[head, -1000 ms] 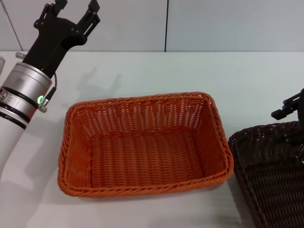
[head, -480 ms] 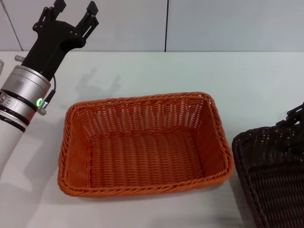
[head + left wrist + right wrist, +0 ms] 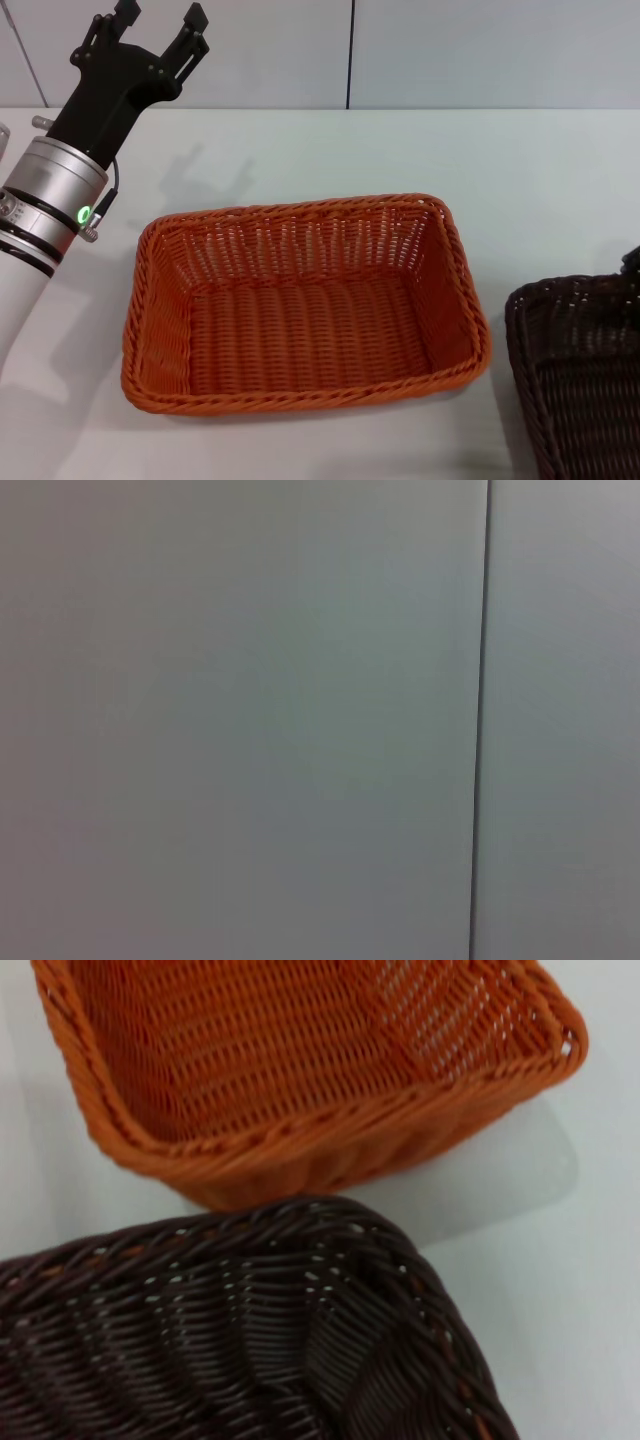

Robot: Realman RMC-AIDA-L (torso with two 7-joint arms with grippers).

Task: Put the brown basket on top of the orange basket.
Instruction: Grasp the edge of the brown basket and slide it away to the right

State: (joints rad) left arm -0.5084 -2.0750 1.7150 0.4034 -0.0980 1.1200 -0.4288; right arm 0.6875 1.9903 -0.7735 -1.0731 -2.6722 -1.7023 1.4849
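Presently the orange basket (image 3: 305, 305) sits upright on the white table (image 3: 520, 180) and serves as the landmark. Brown basket (image 3: 580, 375) stands to its right, close by but with a strip of table between the two rims; it is cut off by the frame edge in the head view. Right wrist view looks down on the brown basket's braided rim (image 3: 250, 1320) with the orange basket's corner (image 3: 320, 1080) just beyond it, apart, not touching. Right gripper: only a dark sliver shows at the head view's edge, above the brown basket's far rim; whether it grips that basket cannot be told. Left gripper (image 3: 158, 20) is held up behind and to the left of the orange basket, well apart from it, fingers (image 3: 193, 18) spread wide, holding nothing. A green ring light (image 3: 86, 212) glows on the left arm's silver wrist. No readable writing or labels on either basket or the arm.
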